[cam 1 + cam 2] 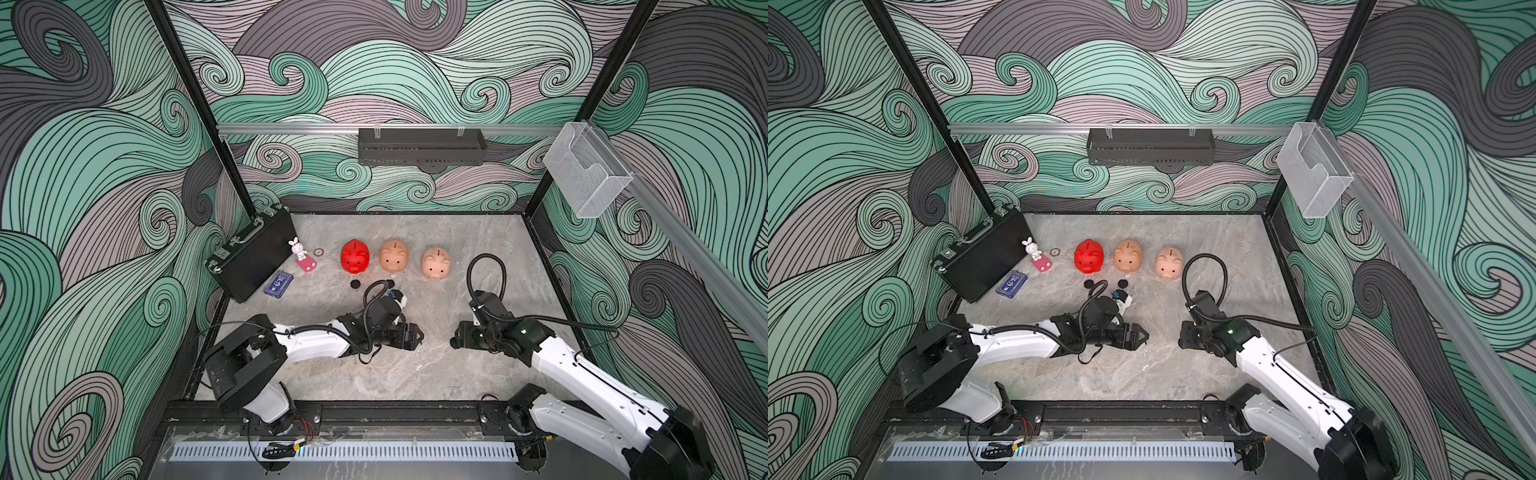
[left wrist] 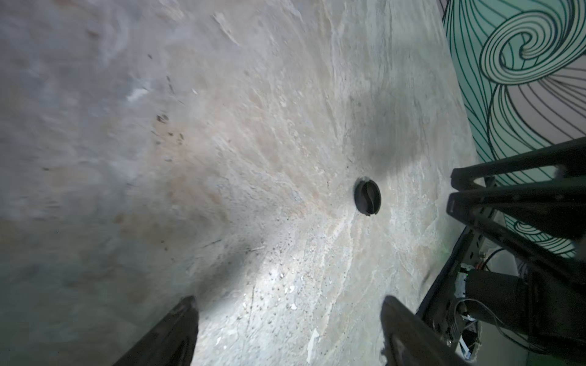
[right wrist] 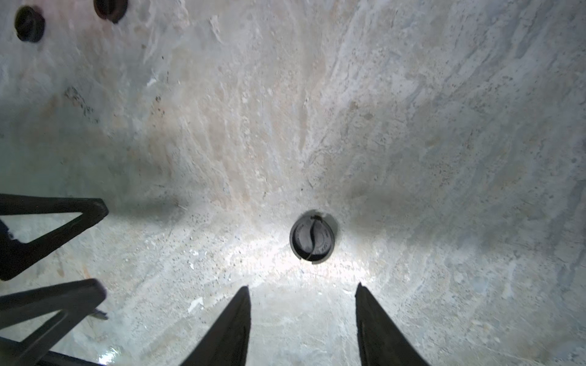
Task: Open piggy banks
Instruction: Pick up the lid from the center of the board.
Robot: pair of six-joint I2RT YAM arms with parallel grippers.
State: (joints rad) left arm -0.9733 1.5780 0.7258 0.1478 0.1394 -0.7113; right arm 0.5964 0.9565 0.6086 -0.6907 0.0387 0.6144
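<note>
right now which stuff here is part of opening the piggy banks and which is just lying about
Job:
red piggy bank
middle peach piggy bank
peach piggy bank nearest the right arm
loose black plugs

Lying about:
rabbit figurine
black case
blue card
small disc

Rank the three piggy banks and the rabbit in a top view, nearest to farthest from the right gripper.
From the right gripper:
1. Right peach pig, end of the row.
2. Middle peach pig.
3. Red pig.
4. Rabbit, by the case.
</note>
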